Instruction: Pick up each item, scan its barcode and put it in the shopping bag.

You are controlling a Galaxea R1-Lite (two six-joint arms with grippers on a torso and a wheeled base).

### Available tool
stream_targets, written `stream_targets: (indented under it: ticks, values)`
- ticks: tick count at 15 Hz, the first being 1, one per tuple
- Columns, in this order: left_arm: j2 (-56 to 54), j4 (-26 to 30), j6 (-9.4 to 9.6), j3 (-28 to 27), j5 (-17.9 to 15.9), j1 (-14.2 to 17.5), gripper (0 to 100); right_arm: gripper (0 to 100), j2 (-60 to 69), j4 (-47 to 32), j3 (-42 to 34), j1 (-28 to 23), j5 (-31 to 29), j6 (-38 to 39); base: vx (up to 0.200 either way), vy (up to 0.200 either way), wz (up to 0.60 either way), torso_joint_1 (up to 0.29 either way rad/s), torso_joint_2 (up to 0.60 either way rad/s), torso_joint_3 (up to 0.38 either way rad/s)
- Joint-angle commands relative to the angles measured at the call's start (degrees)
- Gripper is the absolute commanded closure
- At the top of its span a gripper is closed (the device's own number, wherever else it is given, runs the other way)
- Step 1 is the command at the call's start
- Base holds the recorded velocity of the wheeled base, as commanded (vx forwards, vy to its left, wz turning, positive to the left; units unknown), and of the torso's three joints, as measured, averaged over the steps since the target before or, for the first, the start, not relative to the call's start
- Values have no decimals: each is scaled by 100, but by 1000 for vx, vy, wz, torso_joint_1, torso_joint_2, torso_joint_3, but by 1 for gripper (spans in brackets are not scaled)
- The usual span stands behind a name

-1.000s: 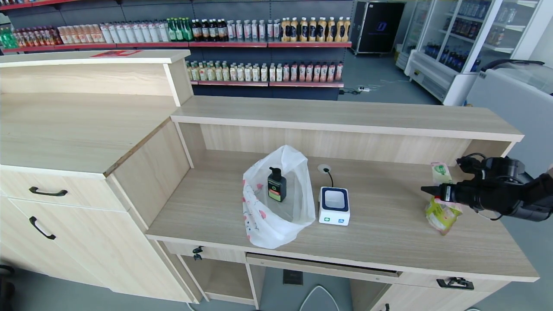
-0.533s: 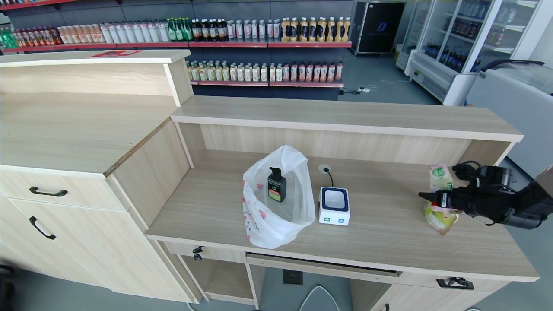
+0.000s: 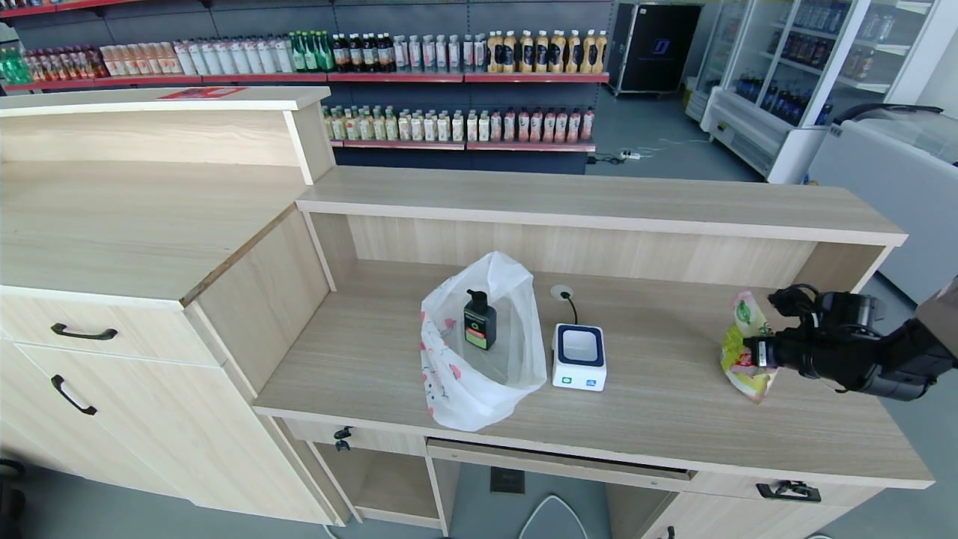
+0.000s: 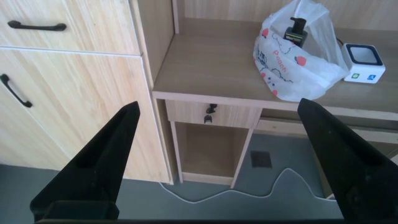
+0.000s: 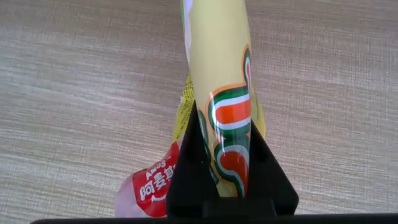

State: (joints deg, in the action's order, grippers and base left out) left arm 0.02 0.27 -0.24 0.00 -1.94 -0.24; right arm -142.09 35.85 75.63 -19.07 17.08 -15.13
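Wooden counter point(image 3: 658, 423), shopping bag point(image 3: 460, 385), stocked shelves point(image 3: 449, 75)

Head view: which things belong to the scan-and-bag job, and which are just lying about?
Job:
- snack pouch, clamped in the right pincer
- scanner
- shopping bag
- black pump bottle, already standing in the bag

Lying about:
- shelved drink bottles
- glass-door fridges
- black case at the back

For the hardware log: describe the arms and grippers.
Right arm: bulky black housing, greyer link farther back, black cables looping at the wrist. Right gripper: black, narrow. Left gripper: black, flat wedge fingers tapering to points.
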Motion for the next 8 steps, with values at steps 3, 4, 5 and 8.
stream_targets:
  ticks: [3, 4, 5, 8]
  values:
    - [6, 0, -2, 0, 0, 7, 0, 100, 534, 27, -338, -36, 59, -43, 0, 0, 0, 0, 0, 0]
    - [6, 0, -2, 0, 0, -2, 0, 100, 788, -26, -435, -36, 234, -25, 0, 0, 0, 0, 0, 0]
    - [6, 0, -2, 0, 0, -2, 0, 100, 1078, -34, -576, -36, 560, -16, 0, 0, 0, 0, 0, 0]
    - [6, 0, -2, 0, 0, -2, 0, 100, 2256, -34, -1103, -89, 1676, -16, 0, 0, 0, 0, 0, 0]
